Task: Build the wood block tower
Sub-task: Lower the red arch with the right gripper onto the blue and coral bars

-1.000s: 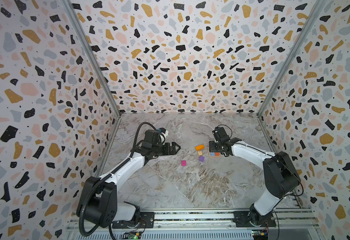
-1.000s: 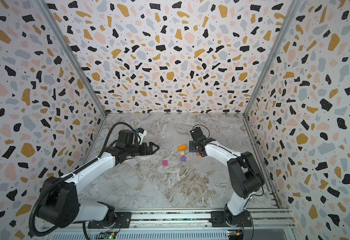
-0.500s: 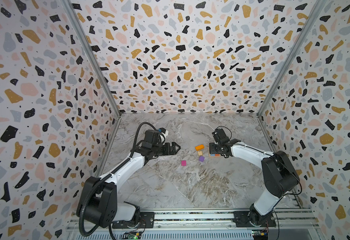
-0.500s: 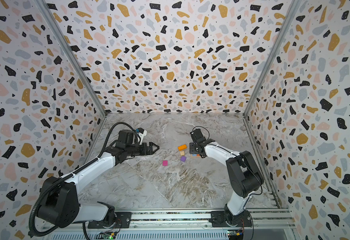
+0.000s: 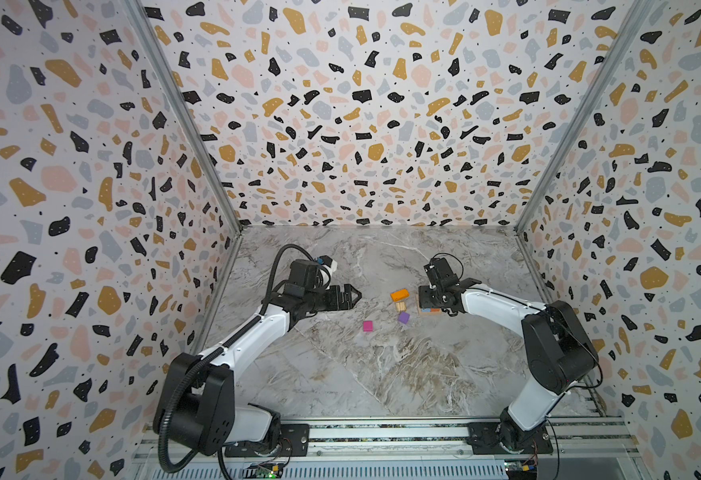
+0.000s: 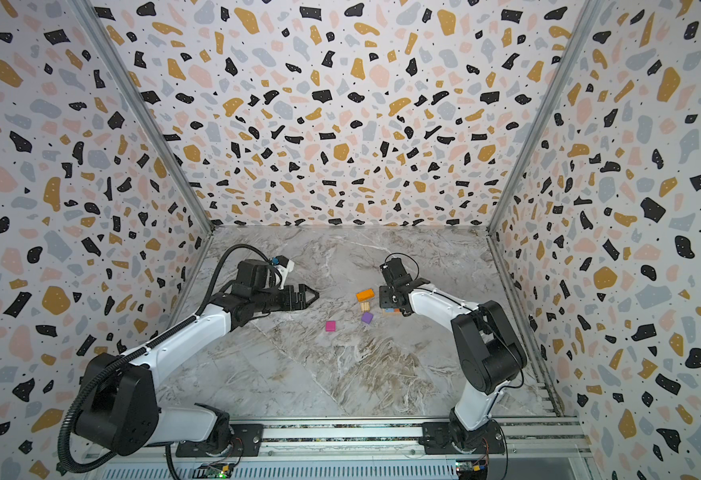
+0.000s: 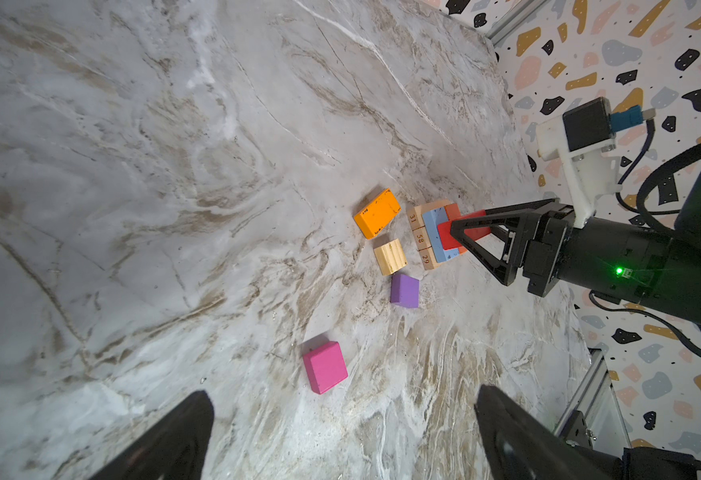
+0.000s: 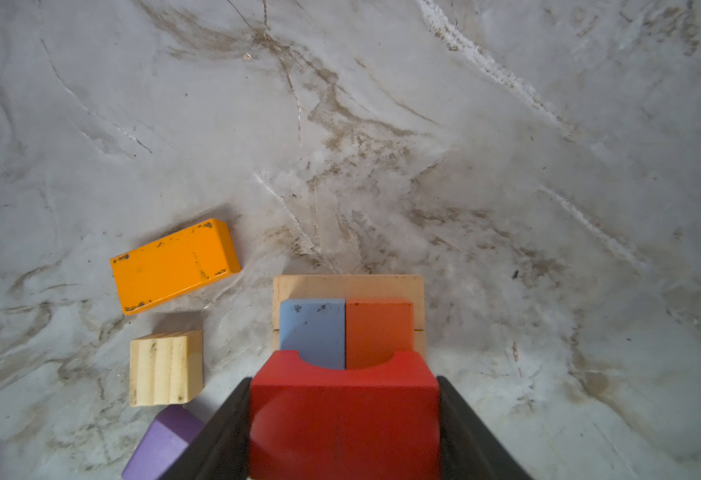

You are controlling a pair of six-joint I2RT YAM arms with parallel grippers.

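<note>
Starting nearest us, the magenta cube [image 5: 367, 326], purple cube [image 5: 403, 318] and ribbed tan cube [image 5: 400, 306] lie loose, unmoved. Just beyond, our right gripper [image 8: 344, 386] still pinches the red arch block [image 8: 344, 419] over the tower [image 8: 313, 328], barely shifted this second, so we judge placement pending. Our left gripper [image 7: 342, 399] waits spread, well apart.

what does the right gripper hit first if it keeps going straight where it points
Probably the tower: the red arched wooden block held in the right gripper would meet its light blue wooden block and orange-red wooden block; remaining gap unclear.
</note>
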